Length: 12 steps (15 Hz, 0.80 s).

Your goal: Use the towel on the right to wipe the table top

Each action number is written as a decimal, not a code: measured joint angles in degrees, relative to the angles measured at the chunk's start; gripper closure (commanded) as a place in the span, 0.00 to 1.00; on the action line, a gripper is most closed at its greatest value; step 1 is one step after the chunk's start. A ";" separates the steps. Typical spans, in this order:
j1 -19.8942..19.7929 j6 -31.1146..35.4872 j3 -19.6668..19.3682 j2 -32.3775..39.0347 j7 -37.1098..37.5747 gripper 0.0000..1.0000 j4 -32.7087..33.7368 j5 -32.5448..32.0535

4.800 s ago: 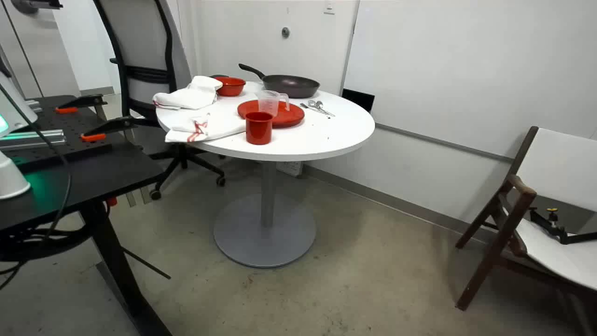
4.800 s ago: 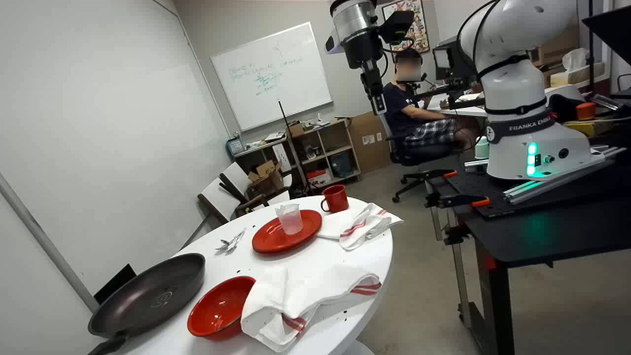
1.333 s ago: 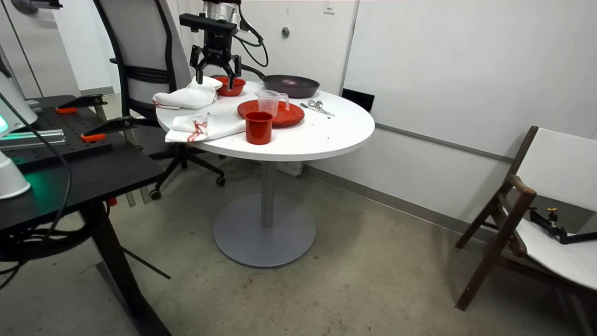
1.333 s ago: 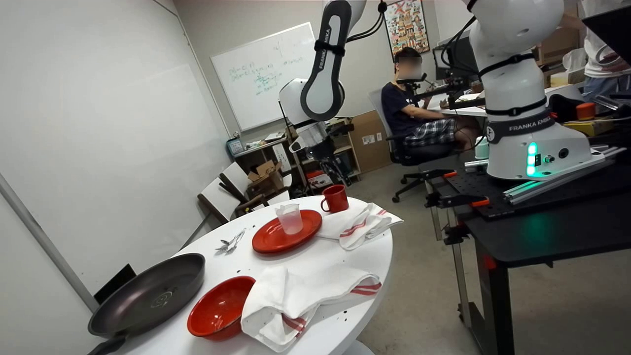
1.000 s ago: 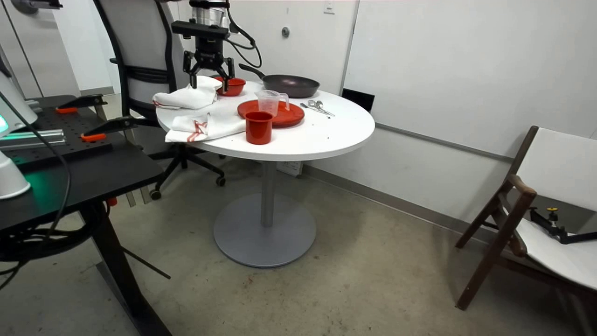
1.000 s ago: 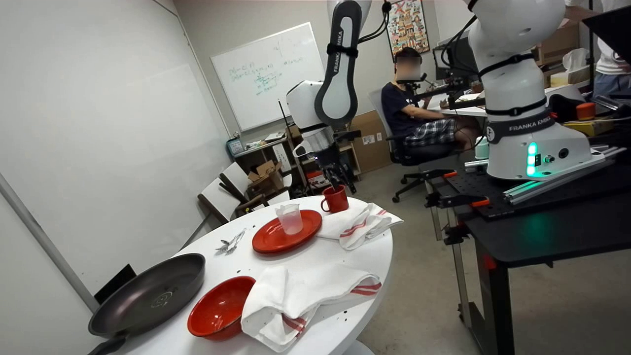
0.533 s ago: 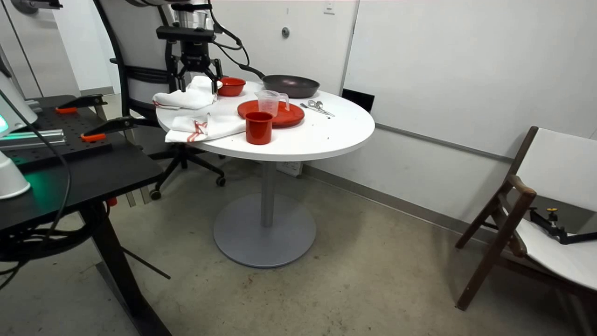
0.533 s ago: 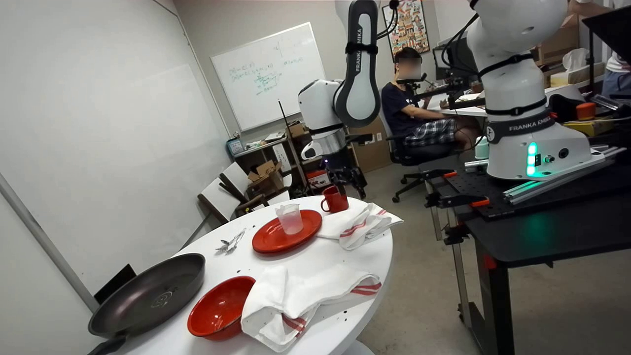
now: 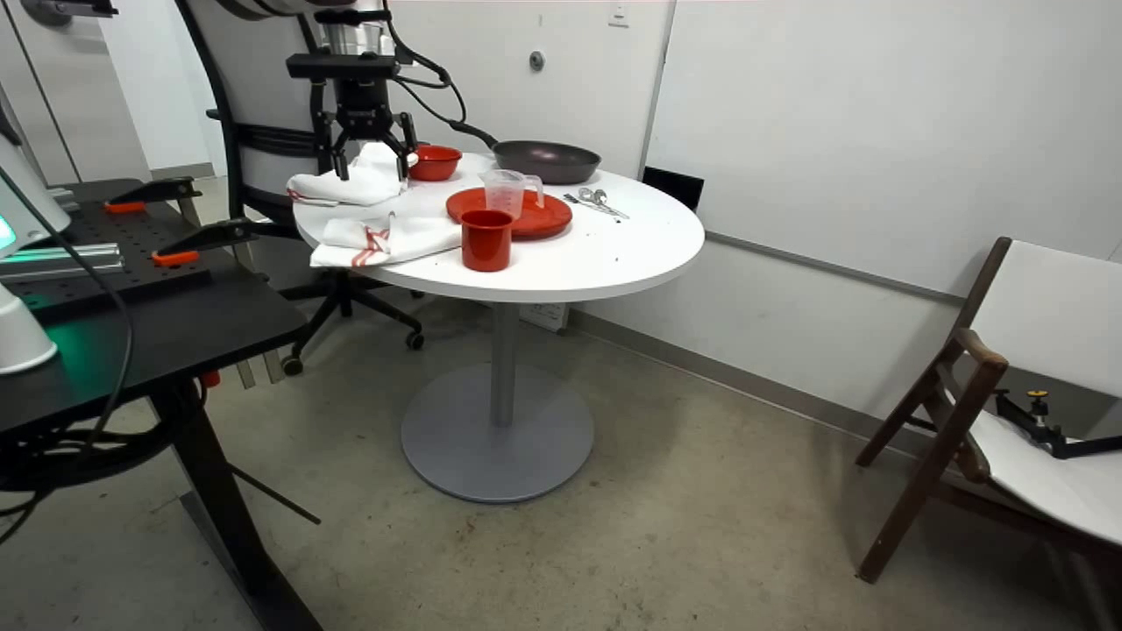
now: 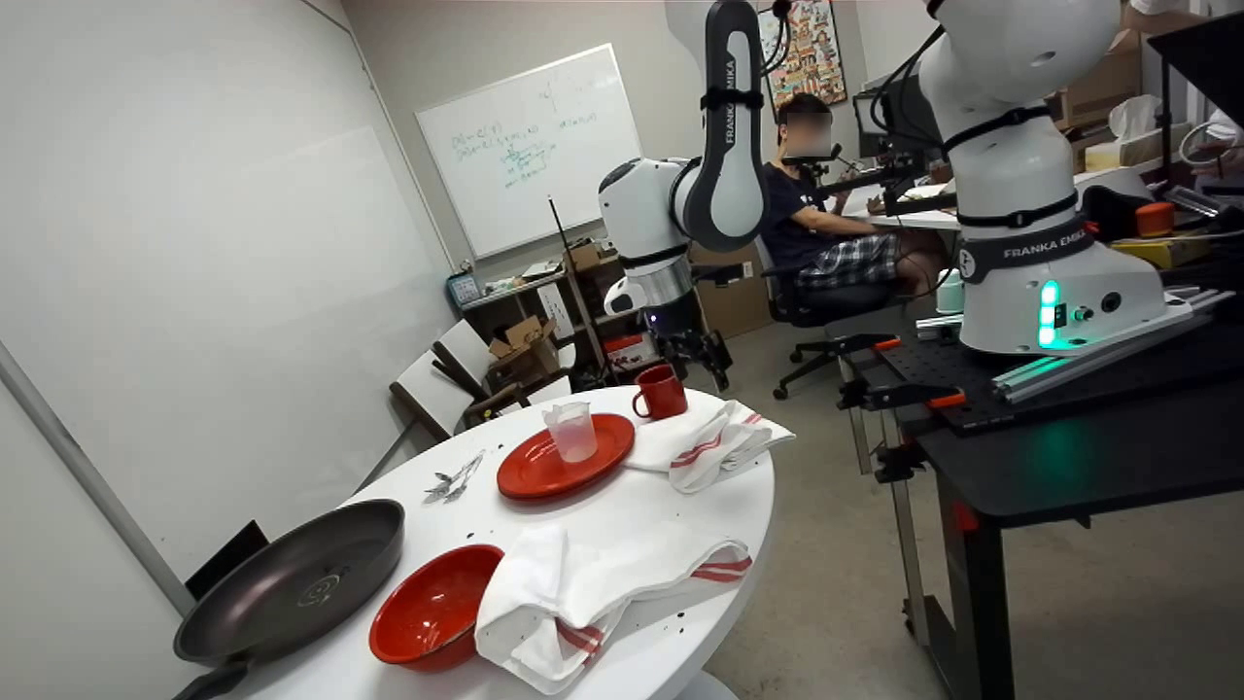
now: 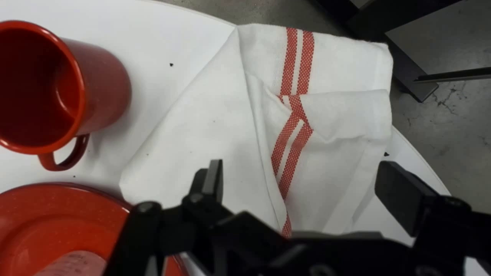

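The right towel is white with red stripes and lies folded near the table edge, in both exterior views (image 9: 381, 250) (image 10: 719, 452) and the wrist view (image 11: 337, 115). My gripper (image 9: 373, 177) is open and empty above this towel, not touching it; it also shows in an exterior view (image 10: 702, 374) and in the wrist view (image 11: 301, 182). In the wrist view its fingers straddle the towel's lower part. The round white table top (image 9: 631, 241) carries small dark specks. A second towel (image 10: 603, 583) lies by the red bowl.
A red mug (image 11: 101, 84) stands beside the right towel. A red plate (image 10: 530, 472) bears a clear measuring cup (image 10: 573, 433). Cutlery (image 10: 454, 481), a red bowl (image 10: 437, 612) and a black pan (image 10: 301, 583) are also on the table. The black desk (image 9: 193, 324) is beside it.
The arm has swung out over the table. In the last second my open gripper has moved lower and toward the desk, over the right towel. Towels and dishes have not moved.
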 measured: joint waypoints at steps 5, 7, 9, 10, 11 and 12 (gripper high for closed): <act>0.51 0.08 -0.53 4.67 3.26 0.00 1.30 -0.75; 0.73 0.08 -0.69 7.54 4.58 0.00 2.60 -0.74; 0.94 0.08 -0.88 10.37 5.81 0.00 4.53 -0.64; 1.02 0.08 -0.95 11.55 6.39 0.00 5.60 -0.63; 1.07 0.08 -1.01 12.70 6.85 0.00 6.84 -0.57; 1.11 0.08 -1.08 13.67 7.30 0.00 8.08 -0.55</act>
